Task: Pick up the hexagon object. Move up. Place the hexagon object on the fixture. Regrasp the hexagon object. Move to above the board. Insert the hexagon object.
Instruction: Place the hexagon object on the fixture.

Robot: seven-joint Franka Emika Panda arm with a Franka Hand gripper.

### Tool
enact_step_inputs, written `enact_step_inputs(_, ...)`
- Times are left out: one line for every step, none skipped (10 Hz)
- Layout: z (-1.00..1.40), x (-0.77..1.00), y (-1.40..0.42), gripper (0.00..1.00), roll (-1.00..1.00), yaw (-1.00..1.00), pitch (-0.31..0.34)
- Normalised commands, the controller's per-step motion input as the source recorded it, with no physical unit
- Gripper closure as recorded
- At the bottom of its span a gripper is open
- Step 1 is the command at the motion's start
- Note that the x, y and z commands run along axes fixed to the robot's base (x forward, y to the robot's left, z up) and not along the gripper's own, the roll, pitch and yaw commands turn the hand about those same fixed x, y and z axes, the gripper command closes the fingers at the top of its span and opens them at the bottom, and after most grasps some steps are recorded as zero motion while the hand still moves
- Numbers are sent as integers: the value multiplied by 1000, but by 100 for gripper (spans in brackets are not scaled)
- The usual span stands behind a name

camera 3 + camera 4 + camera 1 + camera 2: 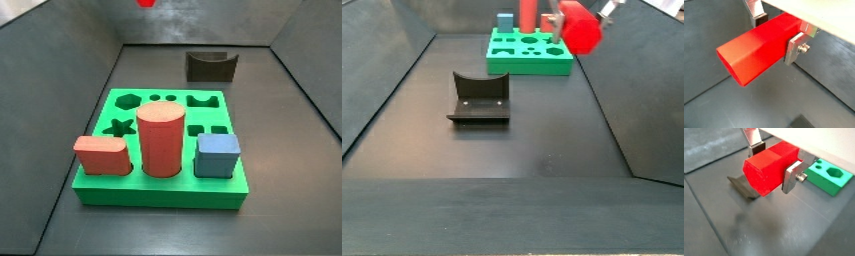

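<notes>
The hexagon object [751, 55], a bright red prism, is clamped between the flat silver fingers of my gripper [777, 34] and sticks out past them lengthwise. In a wrist view its hexagonal end face [763, 175] hangs above the dark fixture [744, 189]. A side view shows it [580, 28] high in the air, to the right of the fixture [478, 97] and in front of the green board [529, 64]. In a side view only a red tip [147, 3] shows at the top edge, behind the fixture [210, 66] and the board [160, 196].
On the board's near edge stand a tall salmon cylinder [162, 138], a low salmon block [102, 155] and a blue block [218, 155]. A corner of the board [827, 184] shows in a wrist view. Sloping dark walls enclose the dark floor.
</notes>
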Motion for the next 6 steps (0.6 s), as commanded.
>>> enact_step_inputs(137,1000,-84,100,-281,-22,-40)
enact_step_inputs(127,1000,-73,100,-248,-33,0)
enact_step_inputs(112,1000,-63,100,-202,-36,51)
enact_step_inputs(107,1000,-56,100,-184,-37,66)
enact_step_inputs(88,1000,-44,100,-154,-34,85)
enact_step_inputs(83,1000,-40,100,-146,-30,93)
